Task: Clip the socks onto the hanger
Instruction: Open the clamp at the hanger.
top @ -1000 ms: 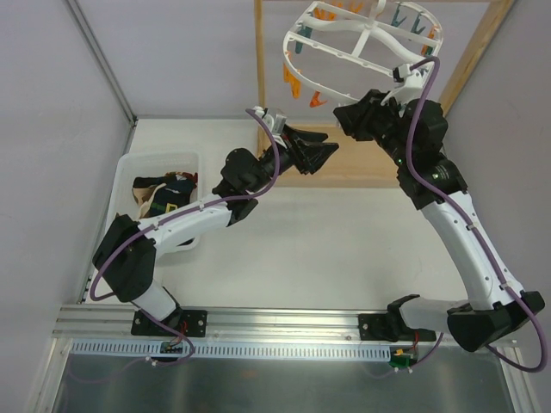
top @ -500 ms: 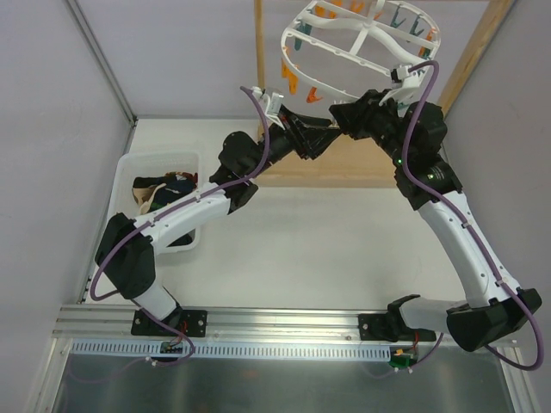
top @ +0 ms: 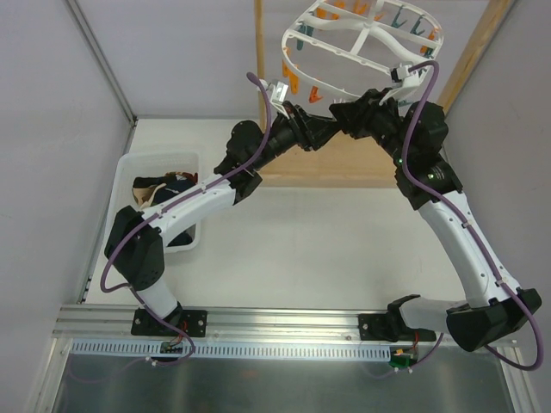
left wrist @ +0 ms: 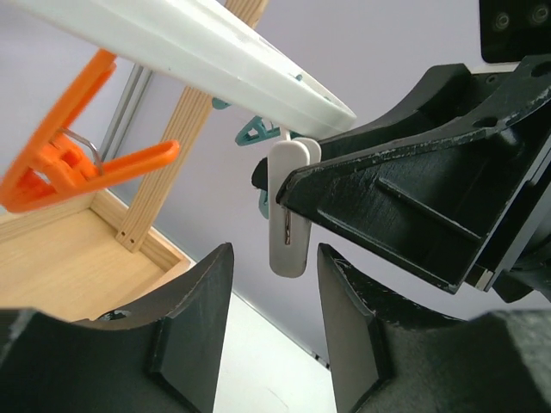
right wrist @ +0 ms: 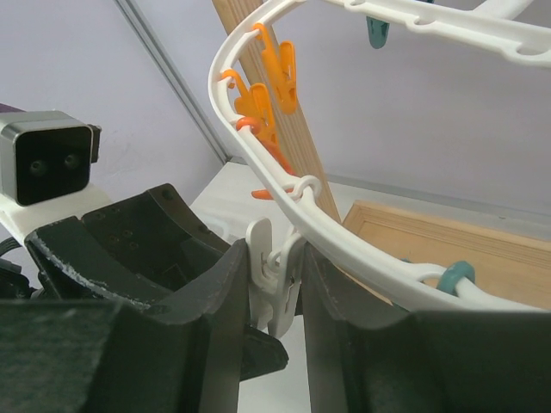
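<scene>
Nearest, on the left of the white table (top: 301, 249), stands 1 plastic bin (top: 159, 157) and the socks (top: 162, 194) lie in it as 1 dark heap, too tangled to count. No sock is up at the hanger. Farther in, the 2 arms meet under the front rim of the 1 white hanger (right wrist: 340, 232). The left gripper (left wrist: 274, 280) has its fingers spread with only air between them, and I see no fabric in it. The 1 white peg (left wrist: 288, 211) hangs from the rim just beyond and above this gap, with its long axis nearly upright and its lower end free. The right gripper (right wrist: 274, 284) pinches this peg from both sides, near the top where it joins the rim. So the peg is ahead of the left fingers and already held by the right arm, while the left arm is the nearer one to the bin. I judge that a sock must be brought up from below into the lower end of the peg. Along the rim, the right wrist view shows at least 2 orange pegs (right wrist: 277, 64) and 2 teal pegs (right wrist: 454, 277). Behind all is 1 wooden stand (top: 258, 52).
</scene>
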